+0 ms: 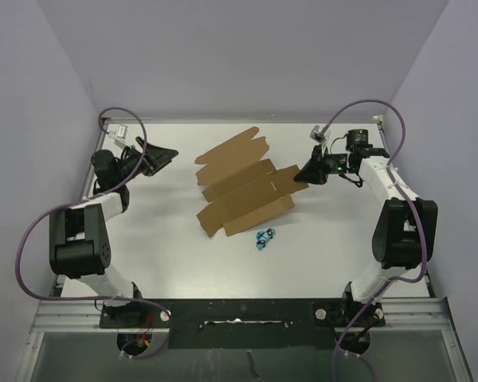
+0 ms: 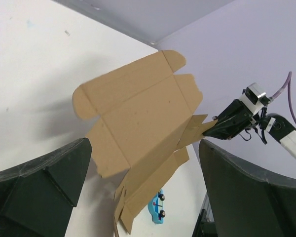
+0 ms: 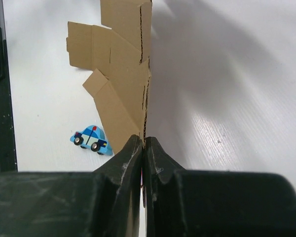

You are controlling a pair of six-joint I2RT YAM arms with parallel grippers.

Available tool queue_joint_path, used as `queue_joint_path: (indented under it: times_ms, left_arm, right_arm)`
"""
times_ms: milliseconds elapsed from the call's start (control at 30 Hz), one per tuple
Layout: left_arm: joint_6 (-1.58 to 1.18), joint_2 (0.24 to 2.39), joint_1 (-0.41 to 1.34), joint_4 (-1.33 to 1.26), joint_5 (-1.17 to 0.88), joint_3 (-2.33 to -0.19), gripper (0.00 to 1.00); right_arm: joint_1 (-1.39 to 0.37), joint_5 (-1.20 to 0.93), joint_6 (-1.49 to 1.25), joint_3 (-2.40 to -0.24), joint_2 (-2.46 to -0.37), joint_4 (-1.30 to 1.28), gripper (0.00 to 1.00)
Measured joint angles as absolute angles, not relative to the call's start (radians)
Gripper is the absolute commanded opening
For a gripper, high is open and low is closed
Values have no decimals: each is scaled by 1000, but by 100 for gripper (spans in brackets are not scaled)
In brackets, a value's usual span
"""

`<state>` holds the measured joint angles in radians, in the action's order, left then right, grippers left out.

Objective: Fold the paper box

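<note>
Your right gripper (image 3: pixel 144 140) has its jaws pressed together on a thin edge of the paper box (image 1: pixel 243 187). In the right wrist view the cardboard runs straight up out of the pinch, seen edge-on, with its panels and a notched flap spreading off to the left. From overhead, that grip sits at the sheet's right-hand corner flap.

Your left gripper (image 1: pixel 163 159) has its jaws spread wide and holds nothing. It sits over the far left of the table (image 1: pixel 183 263), pointing towards the box but apart from it. Its wrist view looks between the two dark fingers (image 2: pixel 44 182) at the brown sheet and at your right gripper beyond.

The paper box is not yet a box. It is an unfolded die-cut sheet with creases, rounded tabs and side flaps, lying diagonally at the middle of the table. Part of it looks lifted off the surface, though you cannot tell how much of it rests flat.

Just beside its near edge lies a small blue toy police car (image 1: pixel 264 236), close to the cardboard but apart from it.
</note>
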<state>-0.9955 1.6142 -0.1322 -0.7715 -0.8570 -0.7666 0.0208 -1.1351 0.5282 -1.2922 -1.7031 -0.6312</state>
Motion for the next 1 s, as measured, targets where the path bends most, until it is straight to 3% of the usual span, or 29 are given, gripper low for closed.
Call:
queue_joint_path:
  times_ms: [300, 467, 633, 1000]
  left_arm:
    - [-918, 1815, -132, -756, -1007, -1007, 93]
    - [-900, 1856, -127, -731, -1063, -1013, 91]
    - [-951, 1879, -112, -810, -1126, -1013, 83]
    - [-898, 1909, -121, -736, -1143, -1013, 85]
  right_arm:
    - [-43, -1102, 650, -1393, -1691, -728, 0]
    - [-61, -1091, 685, -1407, -1690, -757, 0]
    - [-68, -1082, 712, -1417, -1690, -786, 0]
    - [-73, -1082, 760, -1425, -1654, -824, 0]
